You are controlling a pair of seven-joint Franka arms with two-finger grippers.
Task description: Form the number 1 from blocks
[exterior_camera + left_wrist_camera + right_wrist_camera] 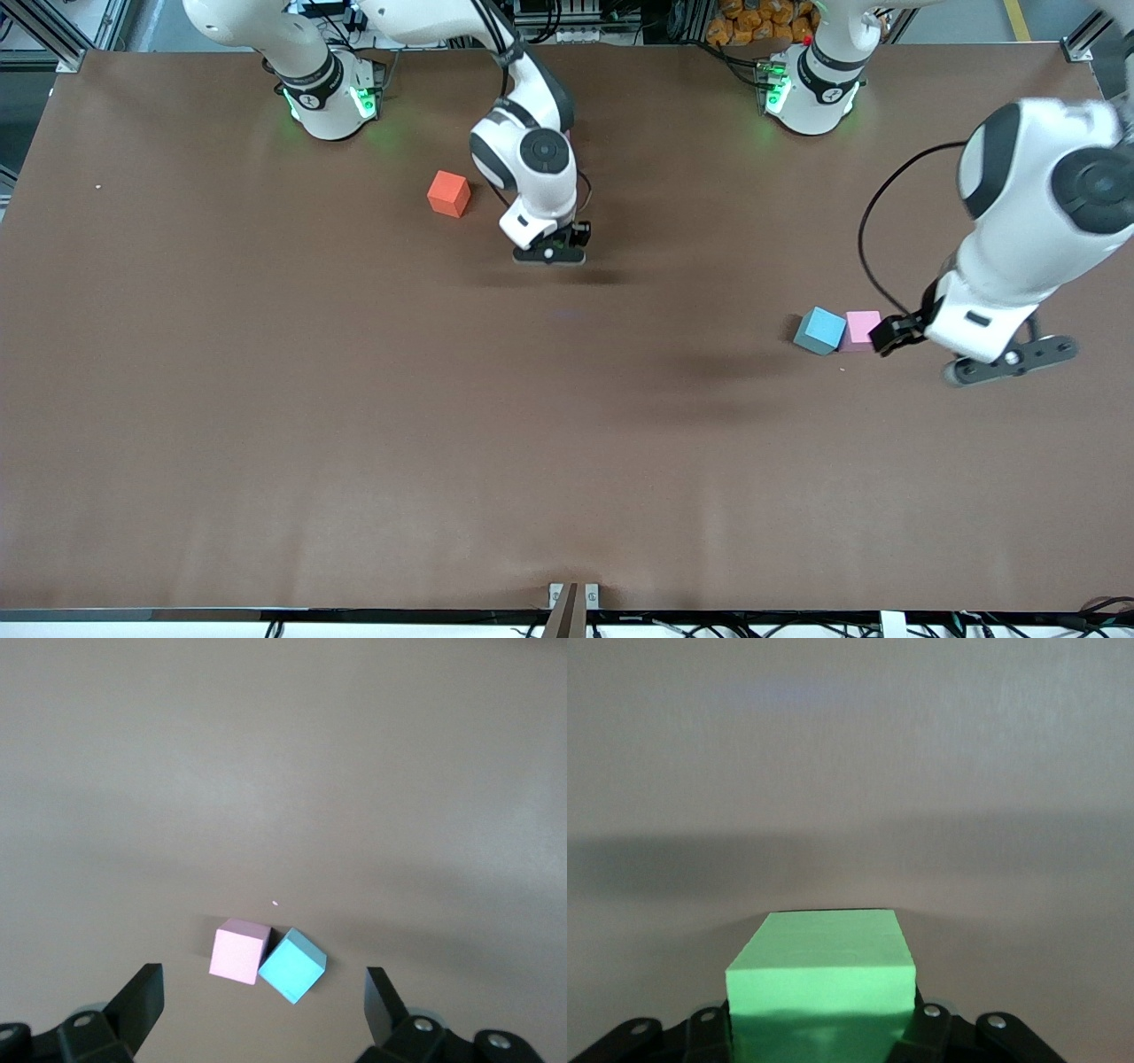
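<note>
A bright green block (819, 970) fills the space between the jaws of my right gripper (819, 1032), which is shut on it. In the front view that gripper (549, 256) hangs low over the middle of the table and hides the green block. An orange-red block (449, 193) lies beside it, toward the right arm's base. A light blue block (820, 330) and a pink block (861, 329) touch each other on the table. My left gripper (1010, 360) hovers open, high above the table beside the pink block (239, 950); the light blue block (293, 966) shows beside it, both between the fingers. Purple is out of view.
The brown table (354, 425) stretches wide around the blocks. A small white speck (275, 903) lies near the pink and light blue pair. A metal bracket (572, 595) sits at the table edge nearest the front camera.
</note>
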